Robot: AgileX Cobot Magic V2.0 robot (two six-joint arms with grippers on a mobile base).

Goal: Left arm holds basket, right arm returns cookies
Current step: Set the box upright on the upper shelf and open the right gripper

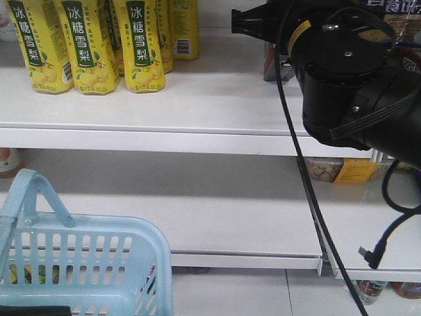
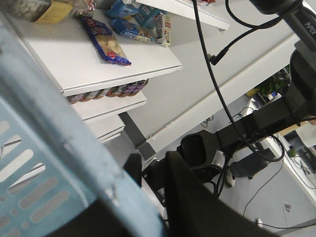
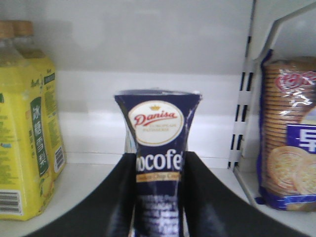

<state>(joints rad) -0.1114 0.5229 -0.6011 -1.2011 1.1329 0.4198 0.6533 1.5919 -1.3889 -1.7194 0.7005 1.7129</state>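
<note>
White shelf (image 3: 84, 173) ahead; the right gripper (image 3: 159, 170) is closed on the cookies (image 3: 157, 123), upright between yellow bottles (image 3: 24, 148) and cracker pack (image 3: 289, 148) — placing looks nearly done, release left; basket (image 1: 99, 263) below, its hold unclear.

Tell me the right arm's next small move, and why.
Probably ease the cookies down onto the shelf before letting go. The right gripper is shut on them, upright, in the gap between the yellow bottles and the cracker pack; whether their base already touches the shelf is hidden.
</note>
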